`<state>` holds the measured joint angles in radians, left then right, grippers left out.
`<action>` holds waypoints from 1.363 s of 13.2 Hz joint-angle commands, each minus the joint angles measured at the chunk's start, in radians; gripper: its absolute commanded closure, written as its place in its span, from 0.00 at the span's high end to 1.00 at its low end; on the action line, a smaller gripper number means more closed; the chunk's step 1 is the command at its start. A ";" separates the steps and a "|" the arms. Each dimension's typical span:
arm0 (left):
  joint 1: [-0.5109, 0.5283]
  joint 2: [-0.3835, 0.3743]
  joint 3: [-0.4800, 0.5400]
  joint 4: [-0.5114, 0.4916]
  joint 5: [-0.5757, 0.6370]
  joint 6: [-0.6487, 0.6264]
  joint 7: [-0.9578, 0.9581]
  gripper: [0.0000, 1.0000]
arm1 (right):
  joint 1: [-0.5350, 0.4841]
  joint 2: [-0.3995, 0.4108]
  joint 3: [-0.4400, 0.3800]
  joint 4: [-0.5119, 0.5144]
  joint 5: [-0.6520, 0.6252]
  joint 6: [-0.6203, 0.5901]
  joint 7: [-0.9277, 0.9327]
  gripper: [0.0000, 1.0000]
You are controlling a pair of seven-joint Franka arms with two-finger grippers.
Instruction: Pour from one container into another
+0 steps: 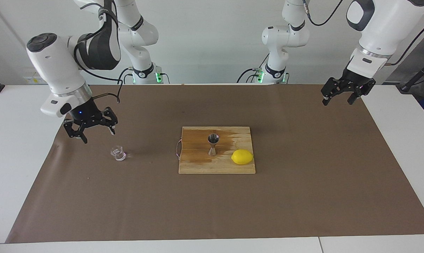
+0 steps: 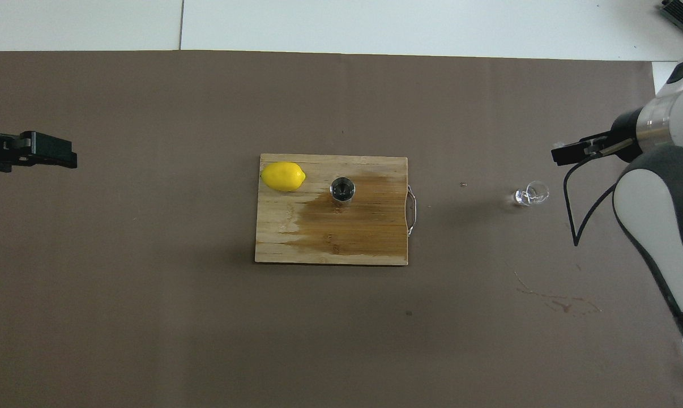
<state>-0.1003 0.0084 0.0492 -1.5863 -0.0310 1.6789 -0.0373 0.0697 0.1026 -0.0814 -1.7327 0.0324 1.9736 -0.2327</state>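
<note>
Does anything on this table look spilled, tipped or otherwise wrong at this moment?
Yes: a dark wet patch covers much of the cutting board around the upright steel jigger, like spilled liquid. Faint stains mark the brown mat nearer the robots than the glass cup, which stands upright. The lemon looks fine.

White arms w/ dark grey joint pads, black cables, black tools
</note>
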 commanded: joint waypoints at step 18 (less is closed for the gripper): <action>-0.005 -0.022 0.011 -0.024 0.022 0.008 0.065 1.00 | -0.018 -0.121 -0.001 0.173 -0.094 -0.447 0.273 1.00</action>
<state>-0.0996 0.0084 0.0528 -1.5868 -0.0274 1.6882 0.0206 0.0492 -0.0069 -0.0937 -1.5531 -0.0593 1.5197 0.0235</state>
